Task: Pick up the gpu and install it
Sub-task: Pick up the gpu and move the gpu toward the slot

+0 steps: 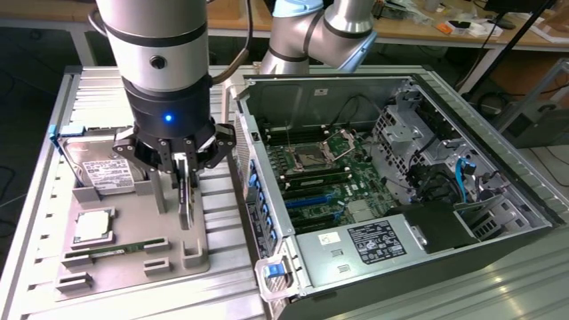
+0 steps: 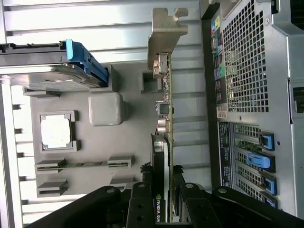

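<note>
The gpu (image 1: 186, 210) is a thin dark card standing on edge over the grey tray (image 1: 133, 270), at the exterior view's left of the open computer case (image 1: 498, 220). My gripper (image 1: 184, 180) points straight down with its fingers shut on the card's upper edge. In the wrist view the gpu (image 2: 166, 118) runs edge-on away from my gripper (image 2: 164, 202), and its pale metal bracket (image 2: 164, 42) is at the far end. I cannot tell whether the card's lower edge still touches the tray.
On the tray lie a silver hard drive (image 1: 102, 170), a processor chip (image 1: 93, 225) and a green memory stick (image 1: 124, 249). The case's motherboard (image 1: 320, 173) is exposed. The case's rear wall with blue slot clips (image 2: 259, 161) stands close beside the card.
</note>
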`<state>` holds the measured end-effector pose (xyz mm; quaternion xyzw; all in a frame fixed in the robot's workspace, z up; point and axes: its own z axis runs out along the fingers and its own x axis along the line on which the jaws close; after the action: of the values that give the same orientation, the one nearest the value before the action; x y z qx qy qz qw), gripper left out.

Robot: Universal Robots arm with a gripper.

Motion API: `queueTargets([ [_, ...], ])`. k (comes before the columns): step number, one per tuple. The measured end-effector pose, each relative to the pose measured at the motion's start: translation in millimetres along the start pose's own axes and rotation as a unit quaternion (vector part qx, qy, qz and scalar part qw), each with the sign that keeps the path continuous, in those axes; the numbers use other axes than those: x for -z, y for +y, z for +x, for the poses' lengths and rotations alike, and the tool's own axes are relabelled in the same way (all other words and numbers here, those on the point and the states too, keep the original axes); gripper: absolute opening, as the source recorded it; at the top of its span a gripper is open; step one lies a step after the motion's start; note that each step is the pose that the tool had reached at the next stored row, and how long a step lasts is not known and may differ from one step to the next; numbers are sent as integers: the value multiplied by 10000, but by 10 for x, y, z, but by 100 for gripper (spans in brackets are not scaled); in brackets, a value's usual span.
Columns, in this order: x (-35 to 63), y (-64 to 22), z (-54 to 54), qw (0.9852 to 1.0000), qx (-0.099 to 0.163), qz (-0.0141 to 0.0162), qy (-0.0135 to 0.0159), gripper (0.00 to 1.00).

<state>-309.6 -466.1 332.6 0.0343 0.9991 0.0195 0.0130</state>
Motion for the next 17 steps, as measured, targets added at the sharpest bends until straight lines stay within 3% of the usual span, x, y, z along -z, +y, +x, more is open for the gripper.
queueTargets([
  [17, 186, 7, -5, 10000, 0, 0, 0, 27],
])
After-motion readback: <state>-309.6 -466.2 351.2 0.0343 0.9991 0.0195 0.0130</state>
